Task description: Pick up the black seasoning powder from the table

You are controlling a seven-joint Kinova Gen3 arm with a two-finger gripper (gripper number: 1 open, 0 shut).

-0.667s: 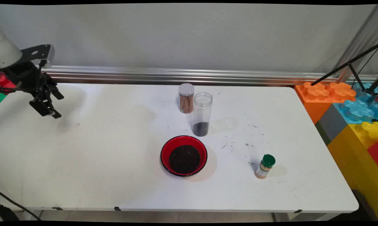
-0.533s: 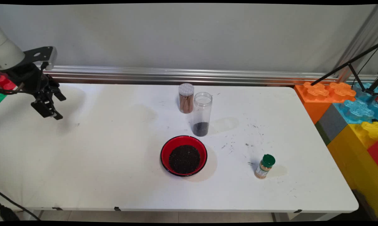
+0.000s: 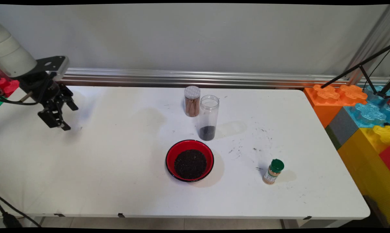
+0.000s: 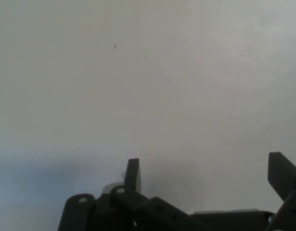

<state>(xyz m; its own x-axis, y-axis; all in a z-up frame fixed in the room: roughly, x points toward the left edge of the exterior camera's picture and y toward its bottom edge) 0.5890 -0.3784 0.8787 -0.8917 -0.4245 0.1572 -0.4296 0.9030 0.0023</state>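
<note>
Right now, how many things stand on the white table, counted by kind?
Spice jars with lids: 2, a brown-filled jar and a green-capped jar
Open clear jars: 1
Red bowls: 1
Total: 4

claw [image 3: 64, 117] | fingers spread, holds nothing | above table's [image 3: 117, 181] far-left part

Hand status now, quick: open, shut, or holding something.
Hand: open, fingers spread wide, holding nothing, above bare table.
</note>
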